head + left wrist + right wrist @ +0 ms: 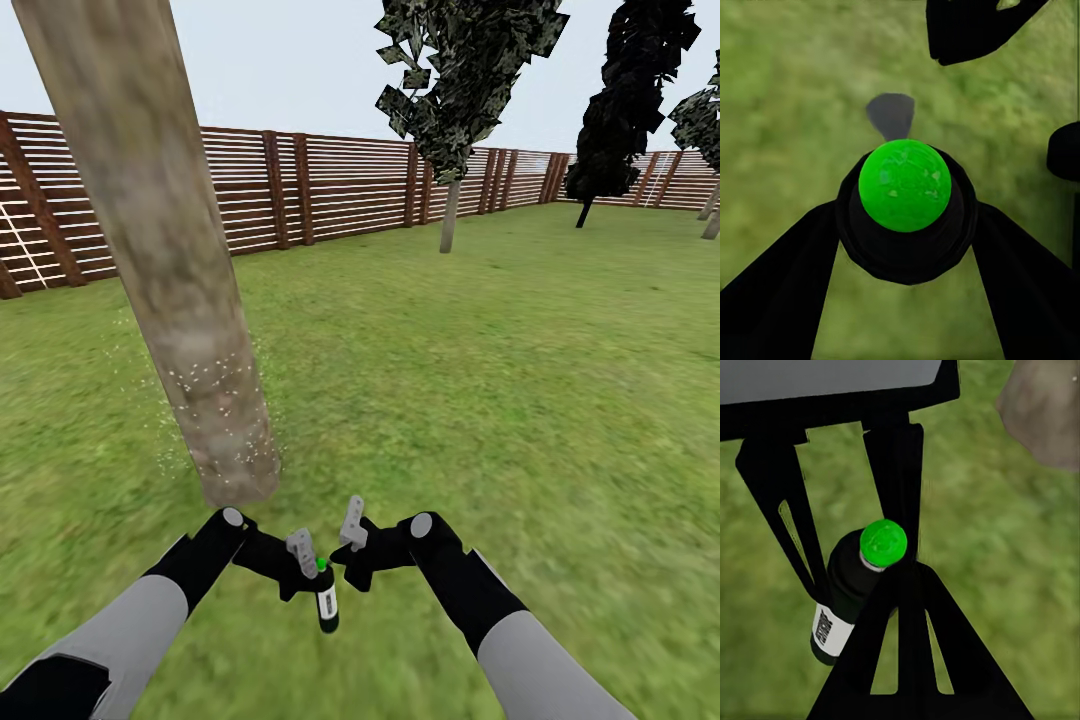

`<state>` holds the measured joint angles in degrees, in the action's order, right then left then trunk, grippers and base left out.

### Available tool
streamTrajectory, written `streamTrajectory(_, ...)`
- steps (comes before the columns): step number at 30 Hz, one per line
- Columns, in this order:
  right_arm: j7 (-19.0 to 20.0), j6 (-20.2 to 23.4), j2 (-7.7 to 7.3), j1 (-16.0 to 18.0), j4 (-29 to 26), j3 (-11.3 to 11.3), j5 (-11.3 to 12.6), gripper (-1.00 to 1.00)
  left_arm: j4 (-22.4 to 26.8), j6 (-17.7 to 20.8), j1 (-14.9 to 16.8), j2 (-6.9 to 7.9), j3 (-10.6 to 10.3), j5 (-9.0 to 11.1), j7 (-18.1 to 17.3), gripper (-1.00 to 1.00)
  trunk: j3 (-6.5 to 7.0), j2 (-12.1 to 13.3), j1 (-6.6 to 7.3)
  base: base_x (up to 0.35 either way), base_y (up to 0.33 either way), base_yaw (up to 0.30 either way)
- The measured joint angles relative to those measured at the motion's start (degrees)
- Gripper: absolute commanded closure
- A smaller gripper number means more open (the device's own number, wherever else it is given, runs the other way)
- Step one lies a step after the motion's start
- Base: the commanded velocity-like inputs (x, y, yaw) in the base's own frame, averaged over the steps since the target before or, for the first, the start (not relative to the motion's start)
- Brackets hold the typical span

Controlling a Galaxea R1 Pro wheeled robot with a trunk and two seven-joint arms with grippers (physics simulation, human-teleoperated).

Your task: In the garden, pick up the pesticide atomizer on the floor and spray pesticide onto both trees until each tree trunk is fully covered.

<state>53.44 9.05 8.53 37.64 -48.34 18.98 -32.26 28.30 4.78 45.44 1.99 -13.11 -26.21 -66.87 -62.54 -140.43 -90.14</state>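
The left hand grasps the pesticide atomizer at lower centre; the right hand is released. Pesticide specks dot the near tree trunk only low down; the far tree, upper right, seems untreated.

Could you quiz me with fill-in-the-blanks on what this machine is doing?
The left tool holds a black bottle with a ____ cap.
Whitish specks dot the lower part of the near tree ____.
The ground under the arms is ____.
A brown wooden ____ stands behind the lawn.

Missing words: green; trunk; grass; fence
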Motion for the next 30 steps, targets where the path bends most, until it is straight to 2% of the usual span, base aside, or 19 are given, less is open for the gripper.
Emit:
streamTrajectory(3,0.0,0.0,0.0,-0.02,0.0,0.0,0.0,1.0,-0.01,-0.13,0.38,-0.02,0.39,0.0,-1.76,1.0,0.0,0.0,0.0,0.0,0.0,0.0)
streamTrajectory(6,0.0,0.0,0.0,-0.02,0.0,0.0,0.0,1.0,-0.08,-1.64,0.65,-0.04,0.63,0.01,-1.97,1.0,0.0,0.0,0.0,0.0,0.0,0.0)
streamTrajectory(11,0.0,0.0,0.0,-0.02,0.0,0.0,0.0,1.0,-0.09,-1.82,0.79,-0.14,0.71,0.01,-2.0,1.0,0.0,0.0,0.0,0.0,0.0,0.0)
streamTrajectory(15,0.0,0.0,0.0,0.0,0.0,0.0,0.01,1.0,-0.09,-2.1,0.79,-0.05,0.53,3.03,-2.08,1.0,0.0,0.0,0.0,0.0,0.0,0.0)
streamTrajectory(19,0.0,0.0,0.0,0.01,0.0,0.0,-0.01,1.0,-0.09,-2.1,0.73,0.73,0.34,2.97,-2.09,1.0,0.0,0.0,0.0,0.0,0.0,0.0)
streamTrajectory(20,0.0,0.0,0.0,-0.01,0.0,0.0,-0.02,1.0,-0.09,-2.04,0.76,1.1,0.29,2.84,-2.09,1.0,0.0,0.0,0.0,0.0,0.0,0.0)
streamTrajectory(25,0.0,0.0,0.02,0.0,0.0,0.0,-0.05,1.0,-0.43,-1.81,0.66,6.14,-0.12,2.53,-2.08,1.0,0.0,0.0,0.0,0.0,0.0,0.0)
streamTrajectory(26,0.0,0.0,0.01,-0.02,0.0,0.0,-0.05,1.0,-0.57,-1.78,0.6,6.94,-0.28,0.96,-2.08,1.0,0.0,0.0,0.0,0.0,0.0,0.0)
streamTrajectory(28,0.0,0.0,0.0,-0.01,0.0,0.0,-0.08,1.0,-0.71,-1.84,0.61,7.53,0.0,-5.17,-2.07,1.0,0.0,0.0,0.0,0.0,0.0,0.0)
streamTrajectory(29,0.0,0.0,0.0,-0.02,0.03,0.0,-0.09,1.0,-0.75,-1.91,0.67,7.8,0.13,-6.45,-2.08,1.0,0.0,0.0,0.0,0.0,0.0,0.0)
streamTrajectory(30,0.0,0.0,0.0,-0.02,0.07,0.0,-0.09,-1.0,-0.82,-1.93,0.72,8.46,0.17,-7.15,-2.05,1.0,0.0,0.0,0.0,0.0,0.0,0.0)
